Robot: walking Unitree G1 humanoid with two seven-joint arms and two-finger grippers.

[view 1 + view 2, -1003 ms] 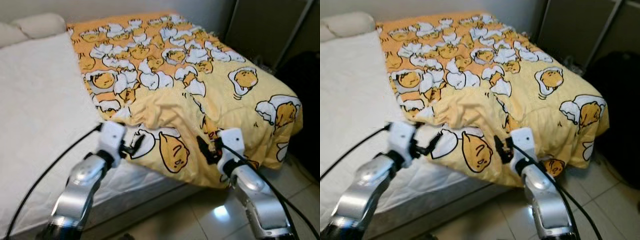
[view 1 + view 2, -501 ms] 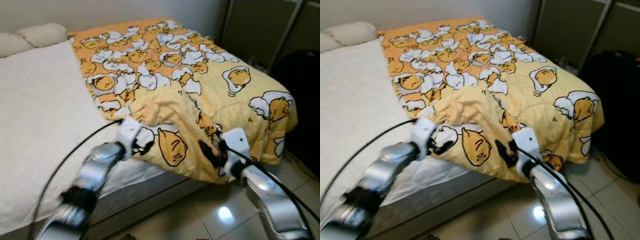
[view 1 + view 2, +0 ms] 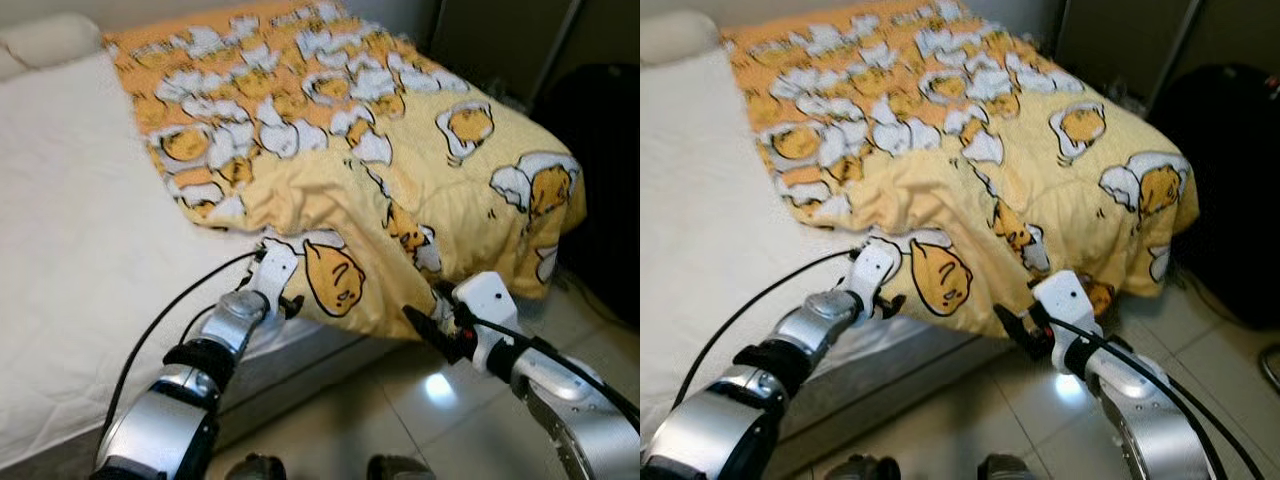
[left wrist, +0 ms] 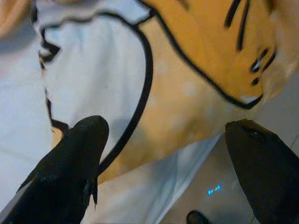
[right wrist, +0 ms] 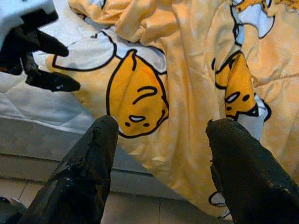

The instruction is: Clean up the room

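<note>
1. The left gripper (image 3: pixel 291 303), a second ago off the blanket's (image 3: pixel 420 160) near edge beside the white mattress (image 3: pixel 70 250), now sits with spread fingers right at the hanging fold.
2. The right gripper (image 3: pixel 425 327), earlier pressed against the draped edge, is now drawn back, fingers parted, with the blanket just ahead and the tiled floor (image 3: pixel 400 420) beneath.
</note>
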